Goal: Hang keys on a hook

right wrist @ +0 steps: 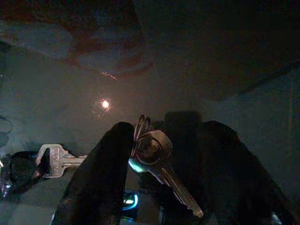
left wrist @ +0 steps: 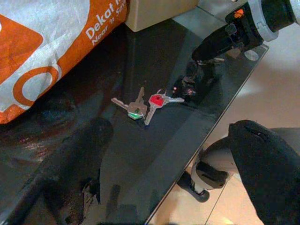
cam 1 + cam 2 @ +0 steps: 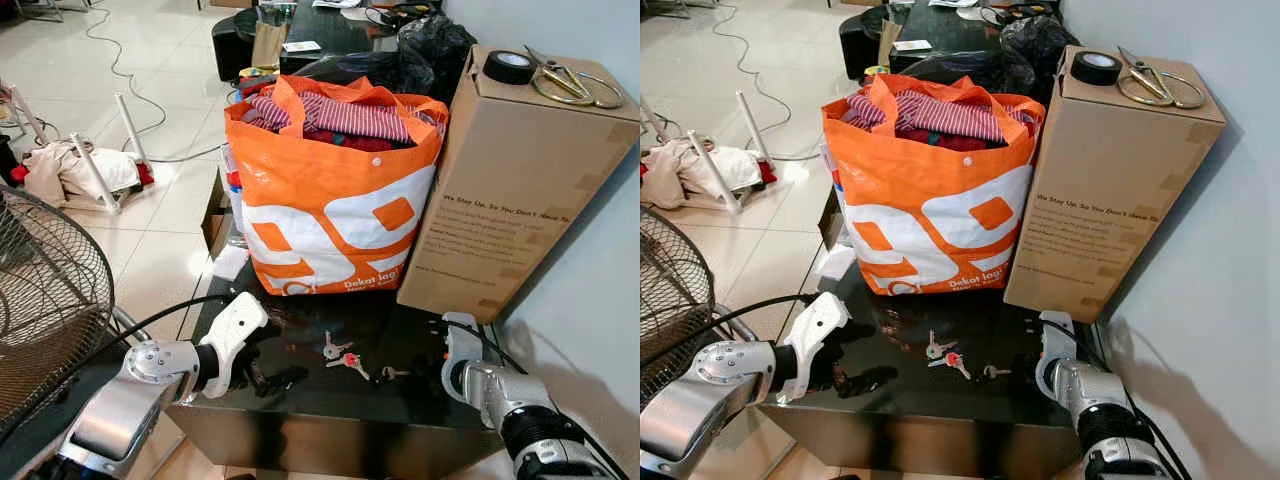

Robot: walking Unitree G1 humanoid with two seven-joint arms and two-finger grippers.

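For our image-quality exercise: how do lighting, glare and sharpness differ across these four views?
Eye views: bright, even daylight, sharp; the glossy black table mirrors the orange bag. Left wrist view: well lit, keys sharp. Right wrist view: very dark, one small glare spot, the key between the right gripper fingers dimly lit.

A low black glass table (image 3: 330,400) carries everything; its glossy top reflects what stands on it. Toward the back sits an orange and white bag (image 3: 335,205) stuffed with clothes; just beside it, on the robot's right, stands a tall cardboard box (image 3: 520,190). In front of the bag, near the table's front edge, lies a small bunch of keys (image 3: 345,358), flat on the glass.
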